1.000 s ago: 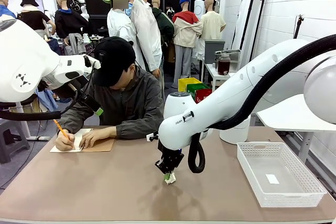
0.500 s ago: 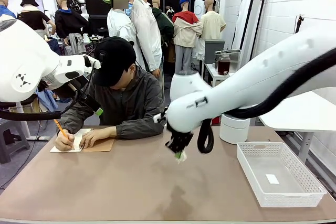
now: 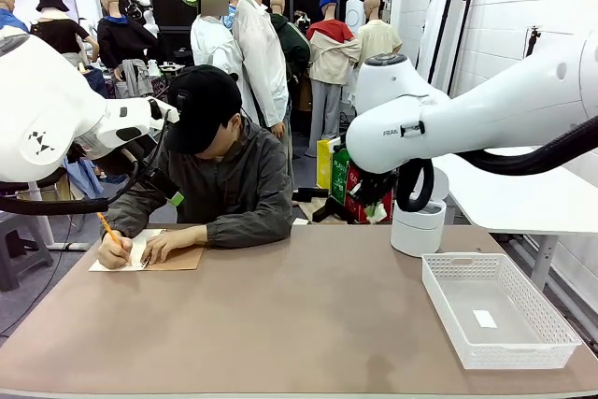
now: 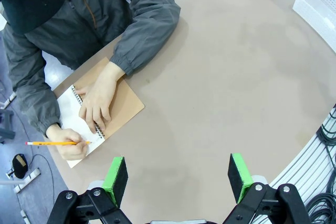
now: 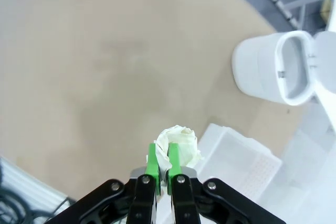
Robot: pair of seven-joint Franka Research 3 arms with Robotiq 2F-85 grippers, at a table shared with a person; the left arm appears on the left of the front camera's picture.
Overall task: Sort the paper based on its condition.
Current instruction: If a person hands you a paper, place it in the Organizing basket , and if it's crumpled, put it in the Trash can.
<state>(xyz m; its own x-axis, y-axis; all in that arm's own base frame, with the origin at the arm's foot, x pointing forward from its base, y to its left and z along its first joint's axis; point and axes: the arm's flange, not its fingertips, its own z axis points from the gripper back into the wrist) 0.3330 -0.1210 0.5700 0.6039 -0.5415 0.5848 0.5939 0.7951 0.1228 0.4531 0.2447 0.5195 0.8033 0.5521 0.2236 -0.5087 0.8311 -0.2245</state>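
My right gripper (image 3: 375, 211) hangs in the air at the table's far right, just left of the white lidded bin (image 3: 418, 221). It is shut on a crumpled white ball of paper (image 5: 179, 141), which bulges above the green pads (image 5: 152, 162). In the right wrist view the bin (image 5: 278, 72) lies farther off, its lid open. My left gripper (image 4: 177, 174) is open and holds nothing, high above the table's left half. In the front view one of its green pads (image 3: 176, 199) shows beside the person's shoulder.
A person sits at the far left, writing with a pencil (image 4: 55, 143) in a spiral notebook (image 3: 173, 257) with a brown cover (image 4: 123, 106). A white mesh basket (image 3: 500, 310) at the right front holds a small white tag (image 3: 484, 319).
My right arm has lifted the crumpled paper off the middle of the table and carried it up and to the right, next to the white bin. The left arm has not moved.
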